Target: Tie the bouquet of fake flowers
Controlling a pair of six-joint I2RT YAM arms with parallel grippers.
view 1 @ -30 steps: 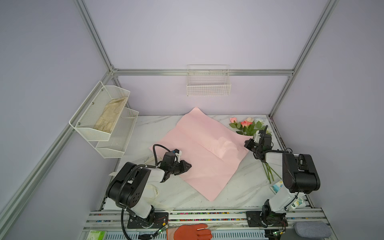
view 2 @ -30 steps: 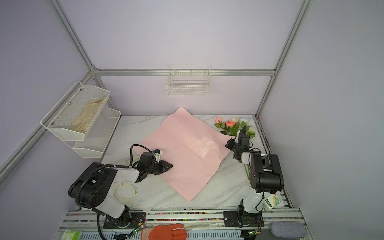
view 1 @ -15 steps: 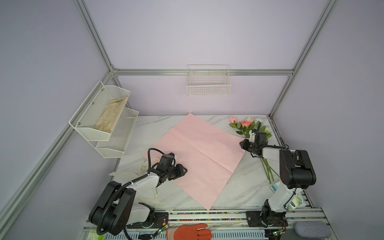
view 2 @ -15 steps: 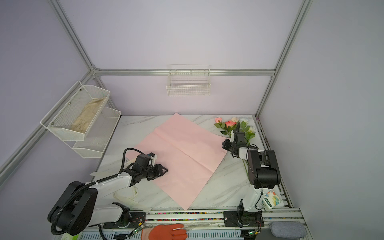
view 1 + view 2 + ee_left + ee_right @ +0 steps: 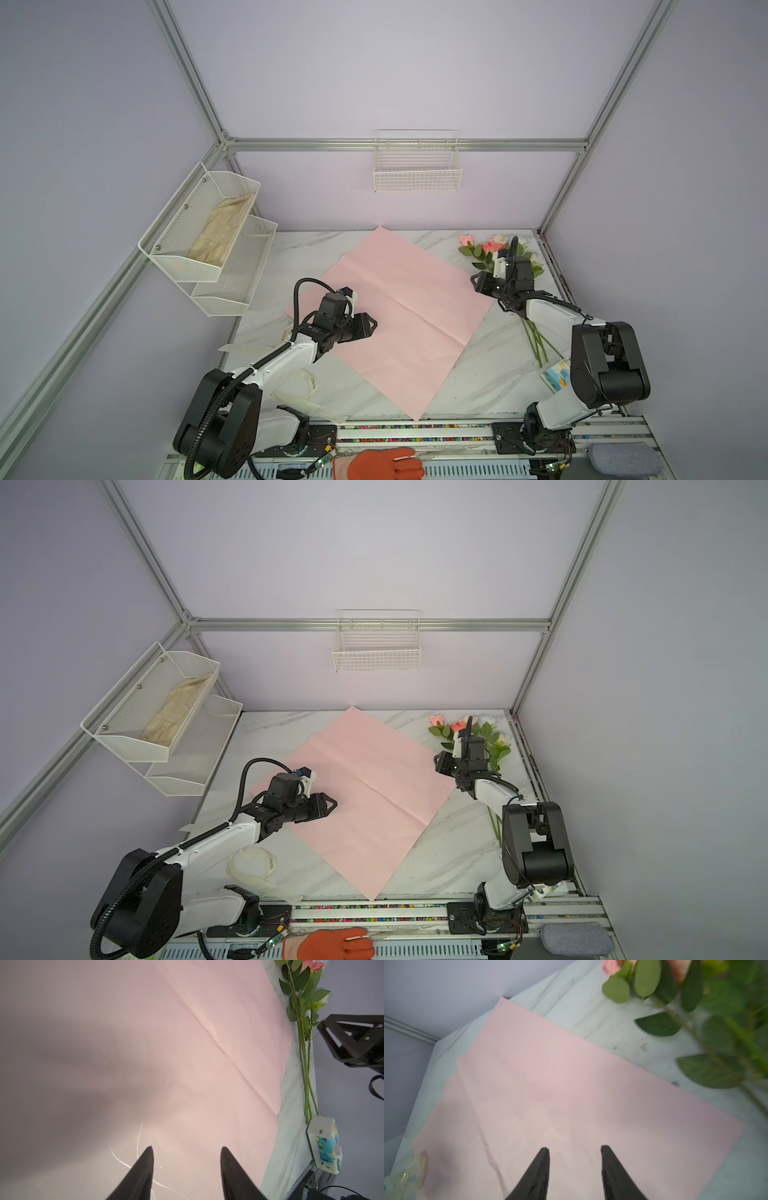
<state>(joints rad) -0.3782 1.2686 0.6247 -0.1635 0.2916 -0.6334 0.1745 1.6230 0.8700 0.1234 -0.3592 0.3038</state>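
I see left gripper (image 5: 371, 326) and right gripper (image 5: 475, 282) released over opposite wrapping paper (image 5: 407, 299) edges. Its fold has flattened since.

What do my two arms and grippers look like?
The left arm and right arm have white links with bulky black joints. A black ribbed cable follows the left one. The left gripper and right gripper have black tapered fingers.
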